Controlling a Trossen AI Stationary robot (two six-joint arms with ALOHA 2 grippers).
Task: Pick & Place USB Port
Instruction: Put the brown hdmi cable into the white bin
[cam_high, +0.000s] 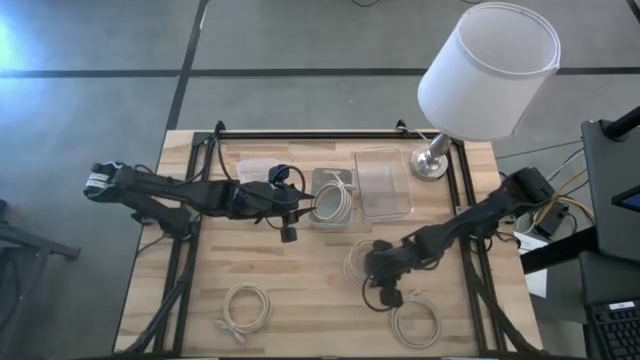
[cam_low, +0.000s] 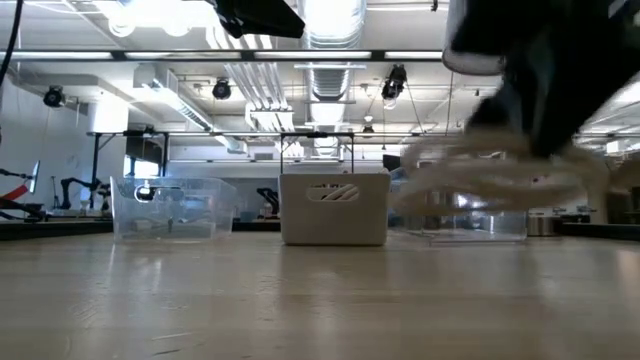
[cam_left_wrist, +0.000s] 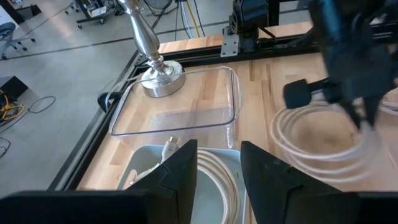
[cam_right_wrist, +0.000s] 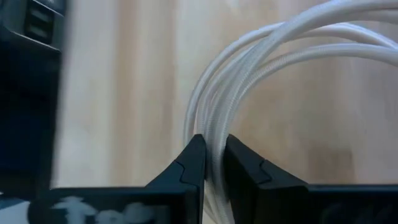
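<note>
My right gripper is shut on a coil of white cable at the table's middle right. The coil also shows in the right wrist view and, blurred, in the low view. My left gripper is open and empty. It hovers at the near left rim of a white bin, in which another white cable coil lies. Two more coils lie on the table, one near left and one near right. My right gripper pinches several strands of the coil together between its two fingers, at one side of the loop. The fingers lie across the strands. In the low view the coil hangs clear of the table.
A clear plastic tray stands right of the white bin. Beside it stands a lamp with a metal base and a white shade. A clear container sits left of the bin. A black frame rail runs along the far edge.
</note>
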